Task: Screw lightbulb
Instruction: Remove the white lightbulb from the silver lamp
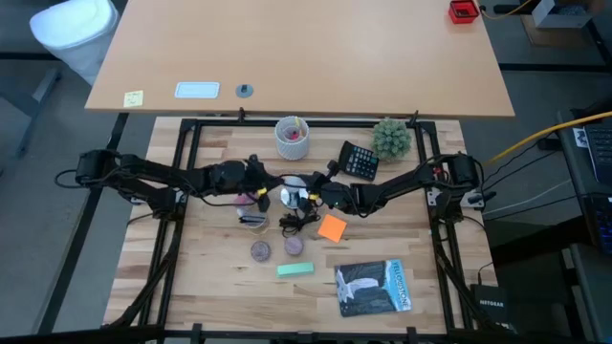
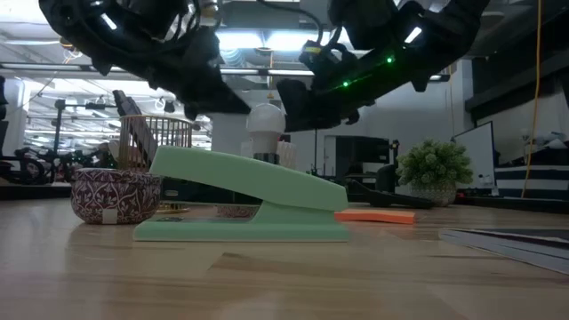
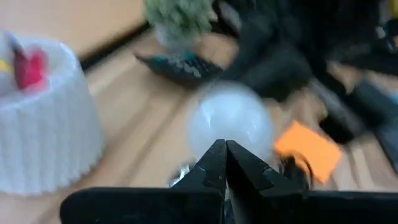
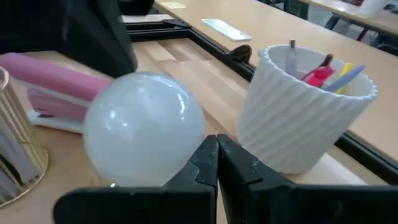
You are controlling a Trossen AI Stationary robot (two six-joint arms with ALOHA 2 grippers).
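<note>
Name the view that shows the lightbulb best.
Right wrist view: the lightbulb fills it, sharp, just past the shut right jaws. Left wrist view shows it blurred, low view small between both arms, high view only a speck.

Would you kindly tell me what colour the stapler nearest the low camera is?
The stapler is pale mint green, clearest in the low view.

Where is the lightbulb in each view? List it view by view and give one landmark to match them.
High view: lightbulb at table centre, between the two arms.
Low view: upper middle, above the green stapler.
Left wrist view: centre, just beyond the shut fingers.
Right wrist view: left of centre, large and close.
Shared landmark: the white cup of pens; in the low view I cannot make it out.
</note>
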